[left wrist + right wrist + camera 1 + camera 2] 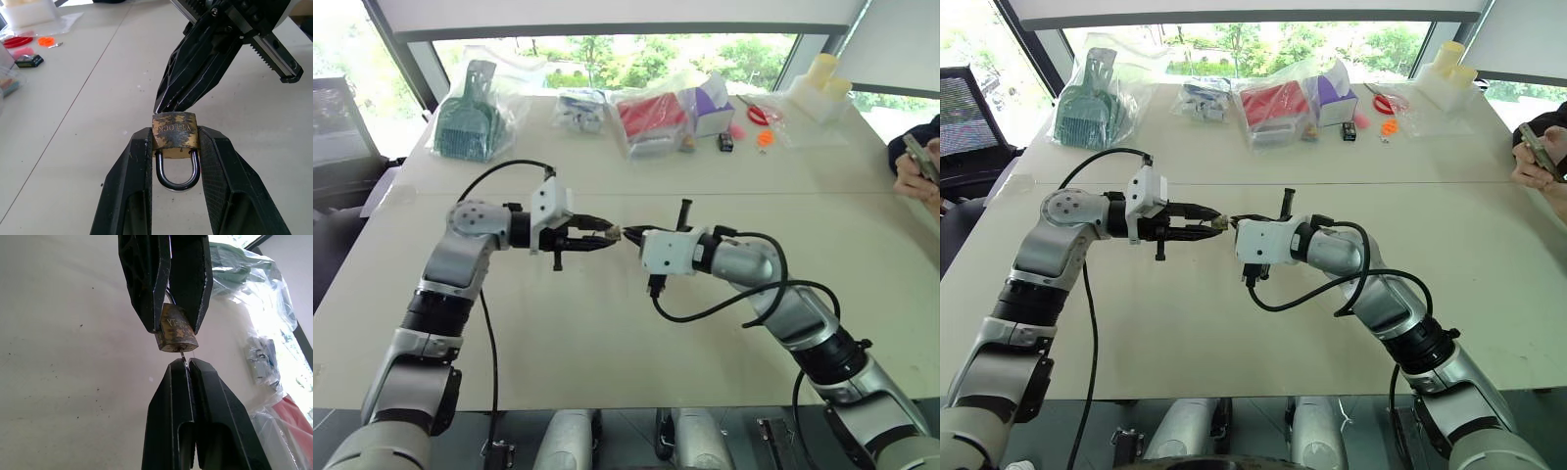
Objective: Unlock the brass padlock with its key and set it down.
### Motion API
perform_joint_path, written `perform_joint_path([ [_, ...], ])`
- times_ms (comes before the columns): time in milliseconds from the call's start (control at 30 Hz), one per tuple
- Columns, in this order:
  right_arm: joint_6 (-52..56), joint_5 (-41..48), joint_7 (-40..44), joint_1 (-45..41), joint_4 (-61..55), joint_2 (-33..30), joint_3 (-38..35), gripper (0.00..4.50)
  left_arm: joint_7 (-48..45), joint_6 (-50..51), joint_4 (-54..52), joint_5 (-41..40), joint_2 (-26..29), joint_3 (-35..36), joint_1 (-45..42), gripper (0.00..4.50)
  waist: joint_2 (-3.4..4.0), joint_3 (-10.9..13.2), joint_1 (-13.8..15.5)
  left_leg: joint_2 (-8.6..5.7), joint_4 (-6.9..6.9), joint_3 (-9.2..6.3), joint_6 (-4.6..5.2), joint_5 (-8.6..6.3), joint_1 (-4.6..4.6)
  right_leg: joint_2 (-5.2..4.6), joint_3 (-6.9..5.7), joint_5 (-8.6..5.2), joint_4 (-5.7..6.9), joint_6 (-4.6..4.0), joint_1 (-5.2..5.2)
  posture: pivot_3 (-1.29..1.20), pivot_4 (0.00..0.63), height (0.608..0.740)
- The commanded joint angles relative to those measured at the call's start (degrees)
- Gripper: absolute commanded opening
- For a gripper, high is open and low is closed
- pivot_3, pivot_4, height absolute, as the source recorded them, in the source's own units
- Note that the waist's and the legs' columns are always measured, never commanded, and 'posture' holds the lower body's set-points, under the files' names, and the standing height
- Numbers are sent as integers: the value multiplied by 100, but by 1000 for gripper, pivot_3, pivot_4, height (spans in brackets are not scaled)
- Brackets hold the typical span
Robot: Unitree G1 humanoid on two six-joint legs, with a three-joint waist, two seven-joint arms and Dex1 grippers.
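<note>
Two robot arms are meeting tip to tip above a pale table (607, 333). The left gripper (174, 147) is clamping the brass padlock (175, 135) by its sides between partly closed fingers, the silvery shackle looping back between them. The right gripper (188, 363) is pressing its fingers fully together on the key (183, 354), a thin metal sliver bridging the tips and the padlock's underside. Bagged goods (651, 119) are lying well beyond both grippers.

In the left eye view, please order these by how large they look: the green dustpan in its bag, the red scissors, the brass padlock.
1. Green dustpan, clearly the largest.
2. Red scissors.
3. Brass padlock, only a speck between the claws, although nearer the camera.
</note>
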Motion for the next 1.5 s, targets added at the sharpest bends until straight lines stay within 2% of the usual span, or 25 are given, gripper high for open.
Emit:
perform_joint_path([
  [33, 90, 334, 418, -261, -79, 130, -141, 32, 98, -611, 77, 222, -54, -31, -186, 755, 0, 0, -2, 0, 0, 0, 0, 0, 0, 0, 0, 0, 0, 0, 0, 0, 150, 740],
  [267, 2037, 1551, 1925, -967, 431, 389, -210, 32, 120, -2479, 520, 885, -59, -216, -389, 755, 0, 0, -1, -2, 0, 7, 0, 0, 5, 0, 0, 1, 5, -1, 0, 0, 150, 740],
  [333, 2355, 1713, 2125, -1135, 527, 435, -221, 32, 121, -2770, 570, 960, -45, -251, -417, 755, 0, 0, 3, -1, 0, 10, 0, 0, 5, 0, 1, 1, 5, -1, 1, 0, 150, 740],
  [433, 1145, 1080, 1737, -1245, 808, 372, -155, 32, 158, -2320, 529, 781, -87, -185, -436, 755, 1, 0, 1, -1, 0, 17, 0, 0, 5, -1, 1, 1, 5, -1, 1, 0, 150, 740],
  [633, -1487, -274, 554, -889, 1296, -147, -107, 32, -15, -539, 318, 72, -67, 29, -495, 755, 1, 1, -1, -6, -1, 23, 0, 0, 5, -1, 1, -1, 5, 2, 0, 0, 150, 740],
  [667, -1831, -448, 347, -801, 1342, -228, -128, 606, -70, -364, 307, 3, -43, 37, -507, 755, 1, 1, 1, -7, -1, 25, -1, 0, 5, -1, 2, -1, 5, 2, 0, 0, 150, 740],
  [733, -2426, -723, 28, -719, 1448, -333, -140, 1382, -125, -165, 293, -57, -15, 39, -526, 755, 0, 1, -4, -7, -1, 28, -2, 1, 4, -2, 3, -1, 5, 3, 0, 0, 150, 740],
  [800, -2852, -939, -291, -654, 1485, -365, -182, 2442, -195, -8, 315, -93, 8, 22, -567, 755, 0, 1, -15, -7, 0, 31, -3, 2, 6, -2, 6, -1, 6, 3, 0, 0, 150, 740],
  [833, -2971, -965, -363, -628, 1491, -356, -201, 2847, -227, 93, 317, -130, 10, 25, -589, 755, 0, 1, -24, -7, -1, 32, -3, 2, 8, -2, 7, -1, 7, 2, 0, 0, 150, 740],
  [933, -3292, -1059, -569, -638, 1540, -287, -218, 4438, -283, 334, 353, -229, -3, 70, -664, 755, 0, 1, -43, -5, -4, 33, -4, 2, 11, 1, 9, -1, 8, 2, 0, 0, 150, 740],
  [1167, -3664, -1307, -937, -854, 1779, -63, -206, 4481, -387, 531, 406, -282, 7, 48, -733, 755, 0, 1, -32, -3, -4, 39, -5, 3, 14, 1, 15, -1, 8, 2, 0, 0, 150, 740],
  [1500, -3991, -1498, -1039, -952, 1961, 43, -172, 4481, -492, 631, 362, -254, 47, 23, -685, 755, 0, 1, -33, -2, -4, 44, -5, 3, 15, 1, 21, -1, 8, 1, 0, 0, 150, 740],
])
